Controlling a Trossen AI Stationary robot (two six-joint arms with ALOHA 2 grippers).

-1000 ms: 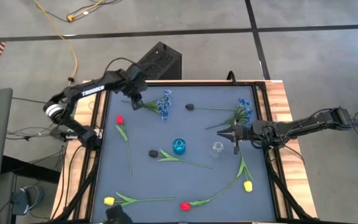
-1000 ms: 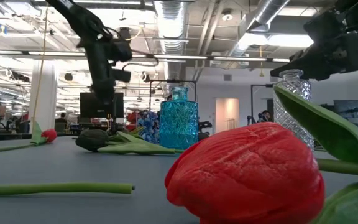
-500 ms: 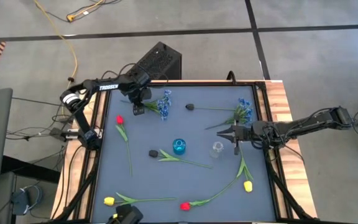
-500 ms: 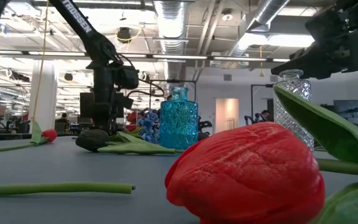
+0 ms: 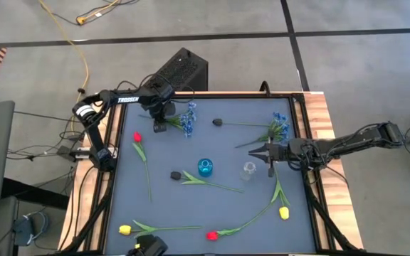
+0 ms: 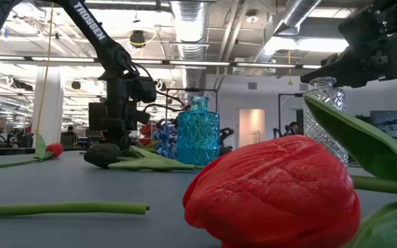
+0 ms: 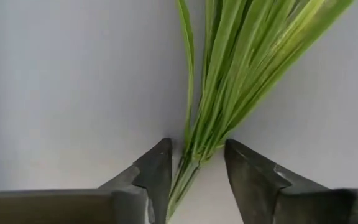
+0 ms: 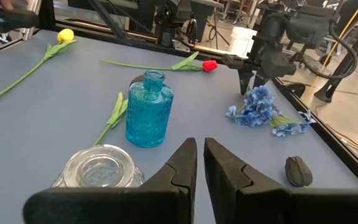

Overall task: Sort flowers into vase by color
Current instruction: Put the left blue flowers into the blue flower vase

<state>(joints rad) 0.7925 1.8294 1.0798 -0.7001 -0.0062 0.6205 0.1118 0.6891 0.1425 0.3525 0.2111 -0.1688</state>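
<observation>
A blue flower (image 5: 188,121) lies at the table's far left, its green stem (image 7: 197,149) pointing left. My left gripper (image 5: 158,121) points straight down over that stem. Its open fingers (image 7: 157,165) stand close on either side of the stem where the leaves join it. A blue glass vase (image 5: 205,168) and a clear glass vase (image 5: 248,171) stand mid-table. My right gripper (image 5: 255,151) hovers shut and empty just beyond the clear vase (image 8: 98,168). A second blue flower (image 5: 280,128) lies at the far right. My left gripper comes from above with its fingers across the blue flower's stem (image 7: 188,171), which lies flat on the table between them. A thin strip of table shows beside each finger, and I cannot tell whether either finger touches the stem.
Red tulips (image 5: 137,136) (image 5: 211,235), yellow tulips (image 5: 124,230) (image 5: 284,212) and dark buds (image 5: 176,175) (image 5: 218,122) lie scattered with their long stems across the mat. A black box (image 5: 184,70) stands beyond the far edge.
My left gripper has come down from above the table's far left onto the blue flower's stem, shifting a little toward the blossom and rolling slightly. The flower has stayed where it was.
</observation>
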